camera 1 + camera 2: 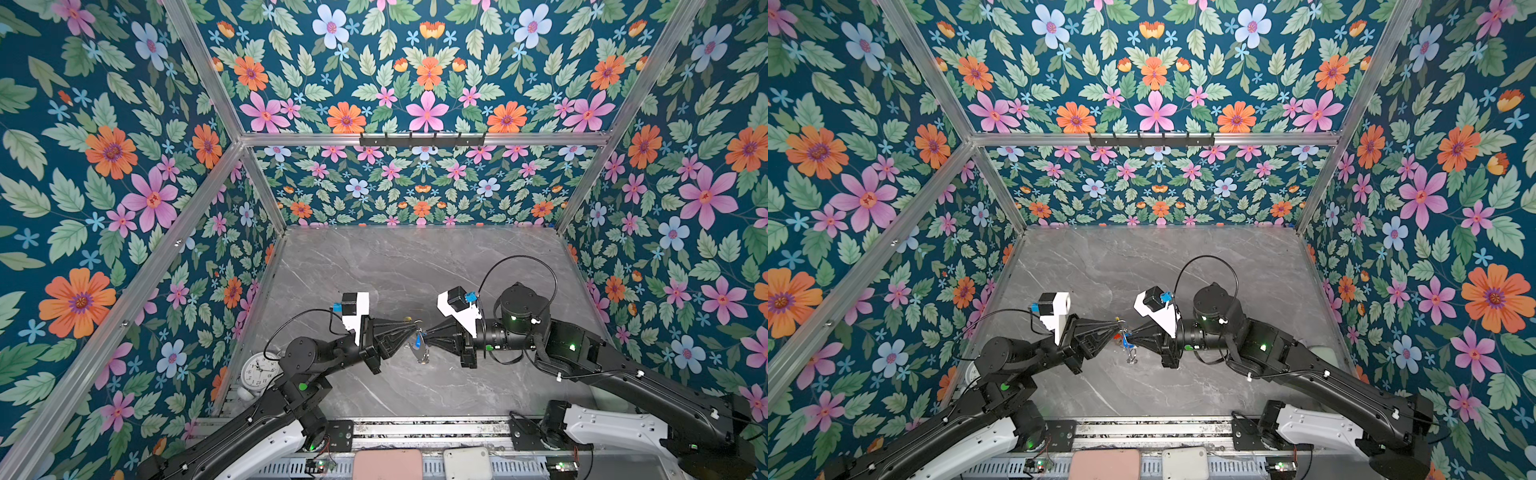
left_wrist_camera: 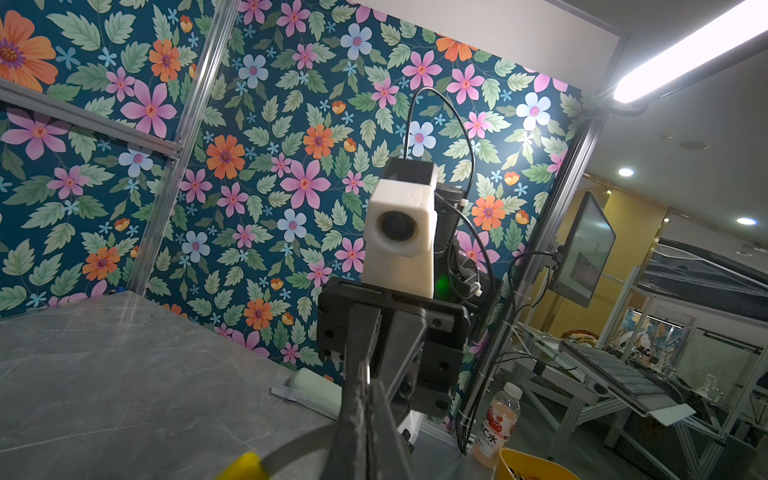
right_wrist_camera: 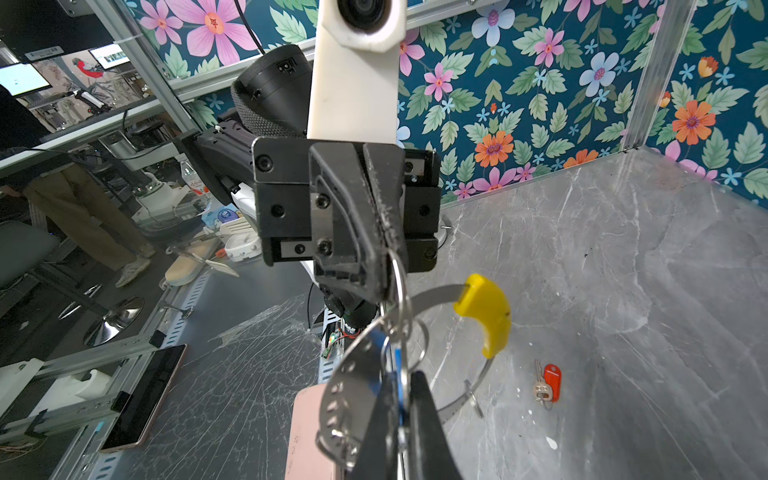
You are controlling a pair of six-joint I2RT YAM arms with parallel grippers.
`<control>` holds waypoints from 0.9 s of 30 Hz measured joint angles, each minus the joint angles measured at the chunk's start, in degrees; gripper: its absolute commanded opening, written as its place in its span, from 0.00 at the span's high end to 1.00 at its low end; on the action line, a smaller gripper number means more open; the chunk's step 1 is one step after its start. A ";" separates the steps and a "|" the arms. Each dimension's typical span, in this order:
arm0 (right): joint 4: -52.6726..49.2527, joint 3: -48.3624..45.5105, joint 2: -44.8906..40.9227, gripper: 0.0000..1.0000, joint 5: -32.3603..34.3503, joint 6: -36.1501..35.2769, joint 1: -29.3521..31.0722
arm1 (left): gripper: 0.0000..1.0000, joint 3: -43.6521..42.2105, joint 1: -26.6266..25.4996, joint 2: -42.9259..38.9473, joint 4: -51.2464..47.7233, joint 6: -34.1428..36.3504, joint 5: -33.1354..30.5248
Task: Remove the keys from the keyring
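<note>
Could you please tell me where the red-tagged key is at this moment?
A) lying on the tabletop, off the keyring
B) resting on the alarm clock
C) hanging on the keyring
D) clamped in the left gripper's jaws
A: in the right wrist view the red-tagged key lies flat on the grey tabletop, apart from the raised keyring.

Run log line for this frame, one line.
left fingers: shut on keyring | right fingers: shut on blue key | red key: off, lying on table
</note>
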 measured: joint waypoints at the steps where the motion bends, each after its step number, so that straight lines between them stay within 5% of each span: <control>1: 0.00 0.00 -0.02 1.00 -0.02 0.00 0.00 | 1.00 0.00 0.00 0.00 -0.07 0.13 0.00; 27: 0.68 2.84 4.74 1.00 -4.59 -0.04 0.15 | 1.00 -1.70 0.00 0.52 5.03 -1.40 -0.98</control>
